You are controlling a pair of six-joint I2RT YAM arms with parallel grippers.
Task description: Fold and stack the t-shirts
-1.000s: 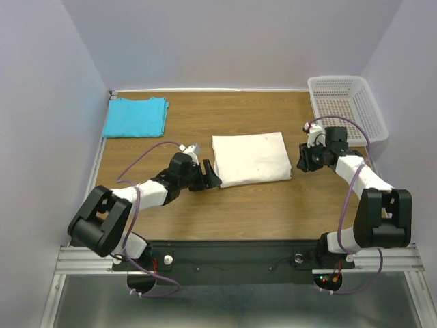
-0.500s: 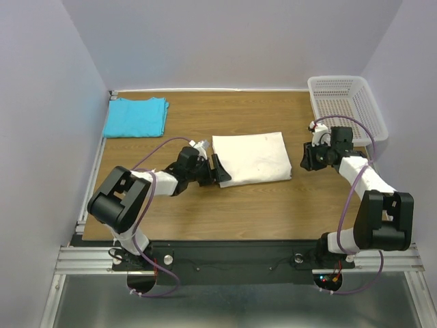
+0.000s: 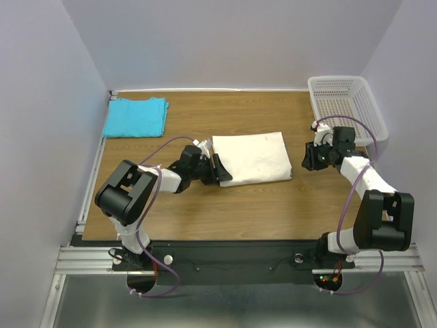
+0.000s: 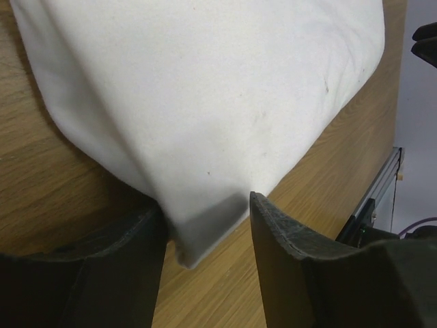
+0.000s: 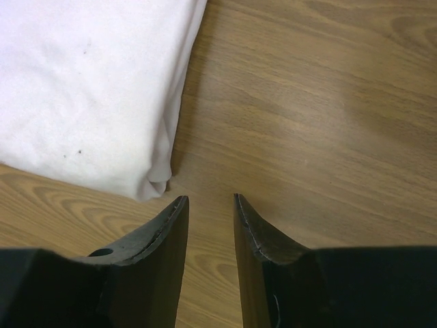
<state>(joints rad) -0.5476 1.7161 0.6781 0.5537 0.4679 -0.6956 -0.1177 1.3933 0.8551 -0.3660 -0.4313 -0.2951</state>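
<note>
The turquoise t-shirt lies folded on the tabletop, well apart from the left claw and beyond it toward the far left corner. The left claw sits low at the near left corner of the cream-white t-shirt, which lies folded into a flat rectangle stretching away from this claw toward the other one. In the left wrist view the two dark fingers stand wide apart with that corner of the cloth tucked in between them. The fabric reaches close to both inner faces and casts a grey shadow at its tip. Whether the fingers are already pressing the cloth or only bracketing it cannot be told. Wood grain shows on either side of the corner. The right claw hangs just off the opposite, right edge of the cream-white t-shirt. Its fingers are parted by a narrow gap and released, with nothing between them but bare tabletop. In the right wrist view the rounded folded corner of the shirt lies just to the left of the left finger, near it but not touching. Farther right and beyond the right claw, a white mesh basket stands at the far right edge of the tabletop. Its perforated floor shows through the open top.
</note>
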